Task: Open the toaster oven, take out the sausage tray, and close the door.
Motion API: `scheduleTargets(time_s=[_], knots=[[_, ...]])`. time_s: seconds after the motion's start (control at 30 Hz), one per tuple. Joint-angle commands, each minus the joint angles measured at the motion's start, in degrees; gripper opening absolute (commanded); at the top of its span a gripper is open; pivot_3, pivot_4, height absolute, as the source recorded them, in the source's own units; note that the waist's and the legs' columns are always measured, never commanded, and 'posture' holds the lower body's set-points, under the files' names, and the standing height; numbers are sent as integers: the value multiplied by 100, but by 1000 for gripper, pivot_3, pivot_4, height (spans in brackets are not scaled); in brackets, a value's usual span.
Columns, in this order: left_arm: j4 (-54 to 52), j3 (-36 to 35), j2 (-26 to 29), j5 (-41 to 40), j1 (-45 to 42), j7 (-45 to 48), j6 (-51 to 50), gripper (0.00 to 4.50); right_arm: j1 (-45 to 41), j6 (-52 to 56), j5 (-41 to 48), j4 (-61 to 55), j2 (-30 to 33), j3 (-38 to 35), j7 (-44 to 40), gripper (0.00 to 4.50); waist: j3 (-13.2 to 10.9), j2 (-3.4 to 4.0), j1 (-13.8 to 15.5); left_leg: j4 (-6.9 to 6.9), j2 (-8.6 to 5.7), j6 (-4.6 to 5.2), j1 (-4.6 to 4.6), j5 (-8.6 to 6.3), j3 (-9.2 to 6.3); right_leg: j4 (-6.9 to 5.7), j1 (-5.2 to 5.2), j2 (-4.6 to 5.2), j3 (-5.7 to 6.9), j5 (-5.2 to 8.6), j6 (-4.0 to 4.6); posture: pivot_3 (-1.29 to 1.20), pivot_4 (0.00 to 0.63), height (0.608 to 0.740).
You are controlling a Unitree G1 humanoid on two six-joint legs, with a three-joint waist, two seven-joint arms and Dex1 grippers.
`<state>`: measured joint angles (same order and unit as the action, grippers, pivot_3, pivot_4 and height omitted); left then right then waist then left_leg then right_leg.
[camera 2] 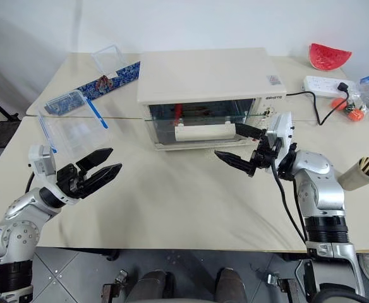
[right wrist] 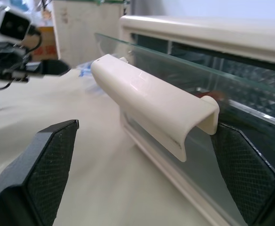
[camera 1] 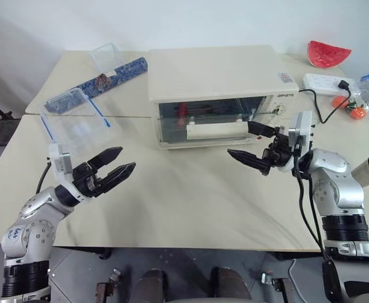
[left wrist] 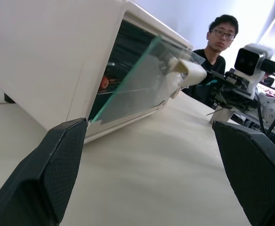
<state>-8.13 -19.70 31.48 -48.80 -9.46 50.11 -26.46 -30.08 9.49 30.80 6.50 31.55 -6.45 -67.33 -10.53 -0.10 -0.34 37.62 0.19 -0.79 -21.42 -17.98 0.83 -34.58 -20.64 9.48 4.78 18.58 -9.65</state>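
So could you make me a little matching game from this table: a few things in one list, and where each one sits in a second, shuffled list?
Things:
1. toaster oven
2. clear plastic container
3. red watermelon-slice object
4. right gripper

Places:
A. far right corner of the table
B. just in front of the door handle, fingers spread
C. middle of the table, glass door facing the robot
D. on the table left of the oven

Pairs: 1-C, 2-D, 3-A, 4-B
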Motion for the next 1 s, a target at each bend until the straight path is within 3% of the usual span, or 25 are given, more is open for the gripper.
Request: scheduleTargets(time_s=[0.03, 0.23, 0.33, 0.77, 1.0], knots=[[-35, -29, 52, 47, -258, 68, 126, 4493, 233, -245, -44, -536, 152, 93, -287, 4500, 0, 0, 10, 0, 0, 0, 0, 0, 0, 0, 0, 0, 0, 0, 0, 0, 150, 740], [396, 133, 94, 201, -1007, 262, 190, 4493, 1057, -873, -326, -1111, 310, 191, -531, 4500, 0, -1, 3, -1, -1, -1, 1, 0, 3, 2, 0, -1, 0, 0, 0, 0, 150, 740], [828, 239, -81, 575, -1510, 283, 716, 3955, 1239, -1013, -399, -1182, 324, 221, -509, 4500, 0, -1, 12, -2, -1, -1, 1, 0, 7, 3, -2, -1, 0, 0, 0, 0, 150, 740], [1983, 1582, -1011, 1813, -2755, 65, 912, 10, 1412, -1560, -723, -949, 321, 107, -134, 4500, -3, -6, 29, 5, -3, -1, -1, -1, 7, 5, 1, -1, 4, -1, -3, 0, 150, 740], [2141, 1761, -1085, 1957, -2631, 352, 879, 10, 2289, -1833, -826, -1170, 499, -391, 233, 4500, -5, -10, 78, 7, -3, 0, -3, -1, 4, 5, 3, -1, 7, -2, -4, 0, 150, 740]])
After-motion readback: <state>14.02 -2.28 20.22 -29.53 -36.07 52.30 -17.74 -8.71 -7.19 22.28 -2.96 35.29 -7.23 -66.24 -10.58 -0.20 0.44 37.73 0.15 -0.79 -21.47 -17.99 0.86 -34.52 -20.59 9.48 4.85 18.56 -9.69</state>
